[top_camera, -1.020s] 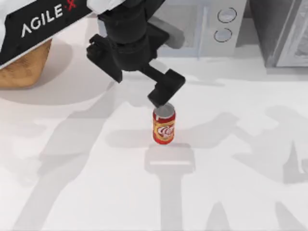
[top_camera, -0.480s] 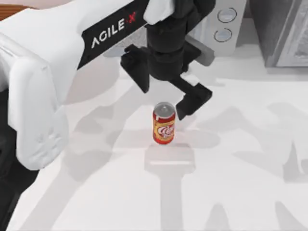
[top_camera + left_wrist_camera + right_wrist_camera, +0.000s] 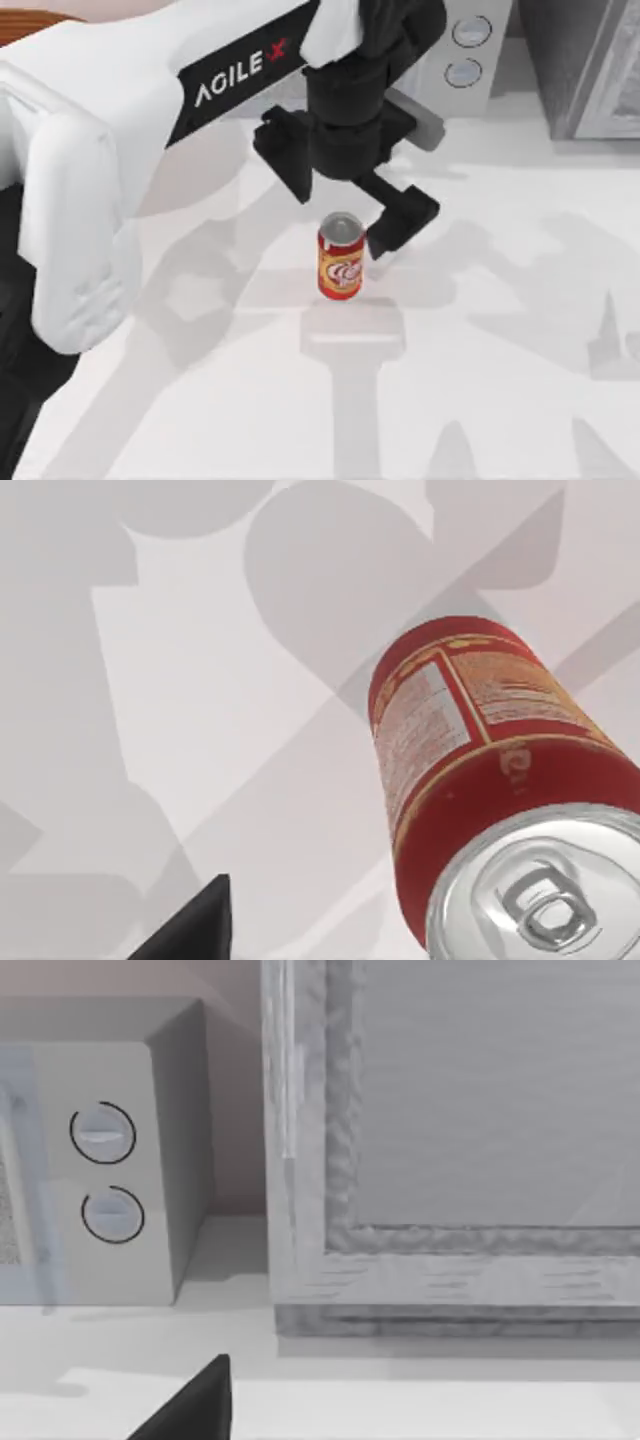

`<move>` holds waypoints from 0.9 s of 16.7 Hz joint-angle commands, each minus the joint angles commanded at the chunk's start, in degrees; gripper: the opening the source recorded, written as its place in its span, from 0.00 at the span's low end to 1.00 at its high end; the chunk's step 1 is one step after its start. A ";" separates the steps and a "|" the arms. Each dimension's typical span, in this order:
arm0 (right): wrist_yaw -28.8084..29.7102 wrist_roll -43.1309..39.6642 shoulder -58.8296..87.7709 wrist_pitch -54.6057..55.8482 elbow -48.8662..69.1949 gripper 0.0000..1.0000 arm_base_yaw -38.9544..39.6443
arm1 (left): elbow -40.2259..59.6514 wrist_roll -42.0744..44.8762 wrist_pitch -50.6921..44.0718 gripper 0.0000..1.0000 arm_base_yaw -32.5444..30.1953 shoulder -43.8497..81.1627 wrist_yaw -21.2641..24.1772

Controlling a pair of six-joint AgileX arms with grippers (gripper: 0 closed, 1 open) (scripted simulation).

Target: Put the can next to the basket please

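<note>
L gripper point(image 3: 340, 205) hangs over the soda can point(image 3: 341, 256), fingers spread wide, one each side, not touching it. Can upright mid-table point(image 3: 500, 400). Basket point(image 3: 30, 22) edge at far left. Microwave point(image 3: 470, 50) at far side.

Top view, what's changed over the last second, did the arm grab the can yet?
Not yet. The left gripper swung rightward across the table from above the can and dropped so its open fingers now straddle the can's top, one finger beside it on the right. The arm's white body swept in over the left side, covering most of the basket. The can stayed upright in the same spot, ungripped.
</note>
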 joint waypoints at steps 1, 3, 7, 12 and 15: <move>0.00 0.00 0.00 0.00 0.00 1.00 0.00 | -1.96 -0.02 1.86 1.00 0.02 -0.06 0.00; 0.00 0.00 0.00 0.00 0.00 1.00 0.00 | -6.07 -0.04 5.95 1.00 0.00 -0.10 0.00; 0.00 0.00 0.00 0.00 0.00 1.00 0.00 | -9.99 -0.07 9.85 1.00 -0.03 -0.10 0.00; 0.00 0.00 0.00 0.00 0.00 1.00 0.00 | -9.99 -0.07 9.85 0.85 -0.03 -0.10 0.00; 0.00 0.00 0.00 0.00 0.00 1.00 0.00 | -9.99 -0.07 9.85 0.62 -0.03 -0.10 0.00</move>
